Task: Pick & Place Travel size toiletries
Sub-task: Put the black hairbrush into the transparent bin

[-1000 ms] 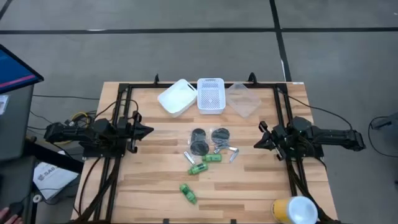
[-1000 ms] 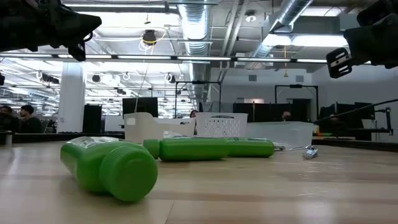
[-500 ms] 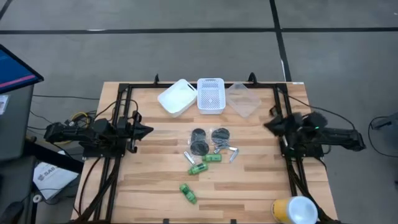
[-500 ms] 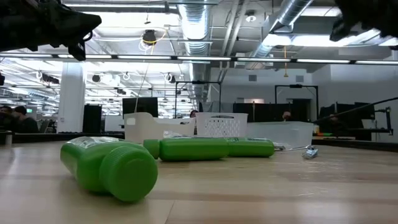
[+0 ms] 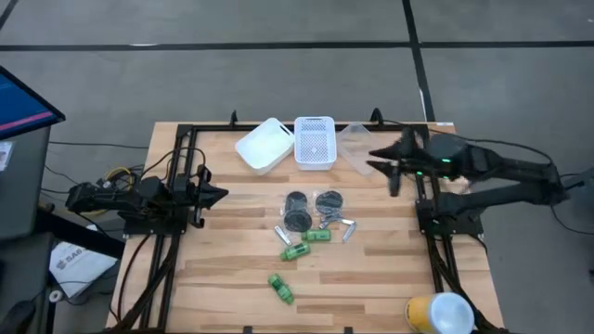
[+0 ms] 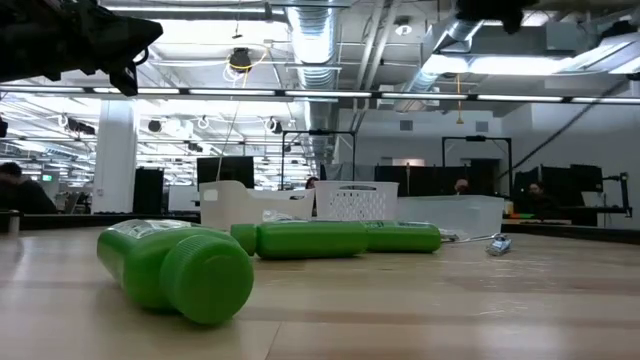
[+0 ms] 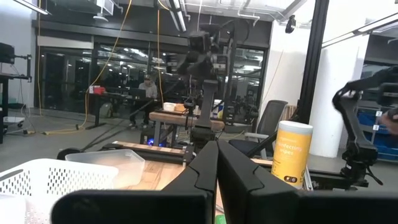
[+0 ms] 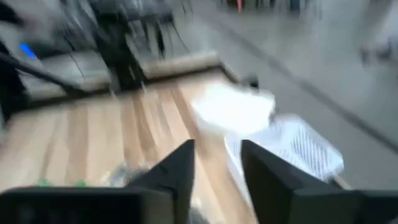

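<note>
Right gripper [image 5: 388, 165]: you are seeing it hanging above the table's far right part, over the edge of the clear tub [image 5: 360, 147]; its fingers [image 8: 180, 171] are standing apart with a gap between them (holding nothing).
Left gripper [image 5: 221, 194]: it is waiting at the table's left side, fingers [image 7: 200, 171] pressed together, nothing between them.
Black pots [image 5: 298, 211]: you are finding 3 of them lying flat at mid-table, below and to the inner side of the right gripper, well apart from it.
Silvery tubes [image 5: 348, 226]: they are lying just beside the pots, on the side nearer the front edge.
Green bottles [image 5: 316, 237]: 2 are lying on their sides just in front of the pots; a 3rd, the lone green bottle [image 5: 280, 288], is sitting nearer the front edge, farthest from both grippers (it is filling the low view's foreground [image 6: 178, 270]).
White bins [image 5: 314, 142]: a perforated one and a plain one are sitting beside the clear tub, along the far edge.
Yellow canister [image 5: 437, 313]: it is standing at the front right corner.
</note>
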Controlling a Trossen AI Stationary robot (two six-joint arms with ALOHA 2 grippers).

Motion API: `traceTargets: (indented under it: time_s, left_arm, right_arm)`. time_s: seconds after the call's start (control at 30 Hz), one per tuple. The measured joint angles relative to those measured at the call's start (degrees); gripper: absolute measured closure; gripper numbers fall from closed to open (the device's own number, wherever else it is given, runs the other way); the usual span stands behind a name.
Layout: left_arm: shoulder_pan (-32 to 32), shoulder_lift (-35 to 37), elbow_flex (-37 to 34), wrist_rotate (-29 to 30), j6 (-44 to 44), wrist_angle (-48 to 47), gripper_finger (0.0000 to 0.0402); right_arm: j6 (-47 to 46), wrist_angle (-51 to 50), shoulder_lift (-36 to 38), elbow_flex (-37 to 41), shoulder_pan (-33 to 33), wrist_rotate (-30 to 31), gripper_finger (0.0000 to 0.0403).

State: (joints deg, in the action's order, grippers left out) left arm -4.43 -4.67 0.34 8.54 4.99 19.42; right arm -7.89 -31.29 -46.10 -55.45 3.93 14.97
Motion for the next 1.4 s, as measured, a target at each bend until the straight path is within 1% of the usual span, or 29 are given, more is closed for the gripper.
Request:
traceTargets:
  time_s: [0.07,0.17,0.27,0.3,0.33,0.4,0.47,0.63,0.8,1.0,1.17,1.33,1.4]
  left_arm:
    - [0.00,0.00,0.00,0.00,0.00,0.02,0.0400]
    - [0.00,0.00,0.00,0.00,-0.01,0.04,0.0400]
    - [0.00,0.00,0.00,-0.01,0.01,0.09,0.0400]
    - [0.00,0.00,0.00,0.00,0.01,0.09,0.0400]
    - [0.00,0.00,0.00,-0.02,-0.01,0.11,0.0400]
    - [0.00,0.00,0.00,0.00,0.01,0.38,0.0400]
    - [0.00,0.00,0.00,-0.02,-0.01,0.46,0.0400]
    - [-0.01,0.00,0.00,-0.02,0.01,0.52,0.0400]
    - [0.00,0.00,0.00,-0.02,0.01,0.68,0.0400]
    - [0.00,0.00,0.00,-0.02,0.01,0.90,0.0400]
    - [0.00,0.00,0.00,0.00,0.05,1.03,0.0400]
    - [-0.02,0.00,0.00,-0.02,0.45,1.29,0.0400]
    - [0.00,0.00,0.00,0.00,0.45,1.29,0.0400]
  right_arm:
    - [-4.23,-2.63,-7.46,-5.21,0.19,0.16,0.0228]
    - [-12.84,-13.48,-16.62,-11.18,1.67,0.08,0.0174]
    - [-20.54,-20.64,-25.15,-15.58,2.84,0.11,0.0137]
    - [-22.80,-23.35,-27.79,-16.06,3.13,0.06,0.0129]
    - [-24.21,-23.89,-30.50,-16.41,3.45,-0.51,0.0124]
    - [-25.97,-24.38,-35.18,-16.45,4.34,-4.06,0.0115]
    - [-27.54,-24.37,-39.22,-16.50,5.08,-6.05,0.0111]
    - [-27.74,-25.34,-48.53,-16.50,6.78,-6.08,0.0111]
    - [-27.45,-25.22,-54.08,-16.47,8.04,-6.15,0.0111]
    - [-26.20,-22.89,-57.58,-16.47,8.24,-9.39,0.0111]
    - [-25.74,-19.63,-60.48,-16.04,8.29,-9.79,0.0111]
    - [-25.12,-16.37,-60.76,-11.61,9.30,-11.32,0.0112]
    - [-24.98,-13.13,-59.42,-9.29,9.81,-12.37,0.0112]
